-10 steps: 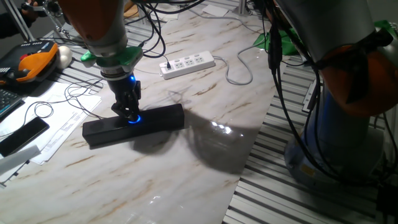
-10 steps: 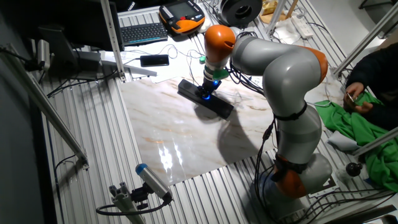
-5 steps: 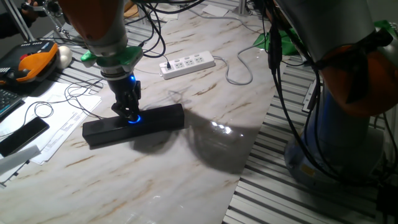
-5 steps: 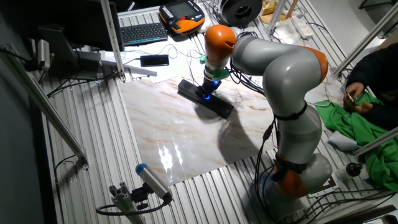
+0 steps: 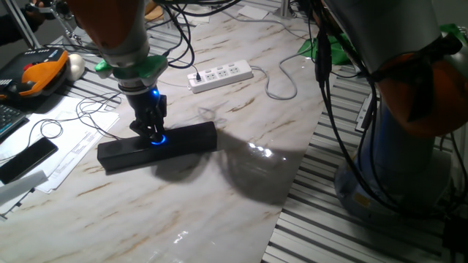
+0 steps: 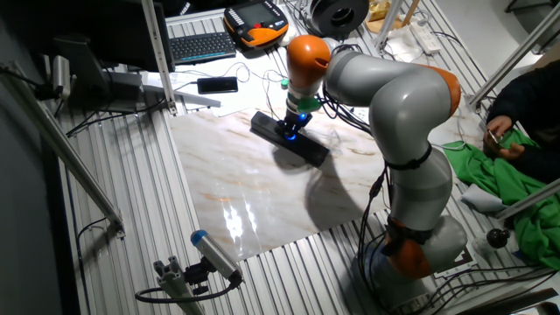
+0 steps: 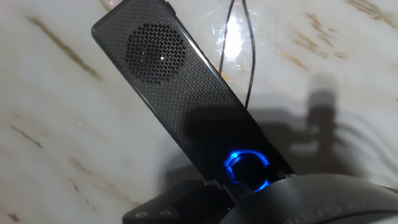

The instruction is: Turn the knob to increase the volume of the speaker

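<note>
The speaker (image 5: 183, 139) is a long black bar lying on the marble table, also in the other fixed view (image 6: 306, 149) and in the hand view (image 7: 168, 68). Its knob (image 5: 158, 140) glows blue at the bar's middle, and shows in the other fixed view (image 6: 290, 135) and the hand view (image 7: 247, 167). My gripper (image 5: 153, 132) points straight down onto the knob, with its dark fingers (image 7: 180, 198) close on either side of the blue ring. It looks part open around the knob. The fingers hide part of the ring.
A white power strip (image 5: 221, 74) with a grey cable lies behind the speaker. Papers, thin wires and a flat black device (image 5: 28, 158) lie at the left. An orange pendant (image 5: 38, 75) and a keyboard (image 6: 203, 44) sit beyond. The marble top ends at the right edge (image 5: 307, 153).
</note>
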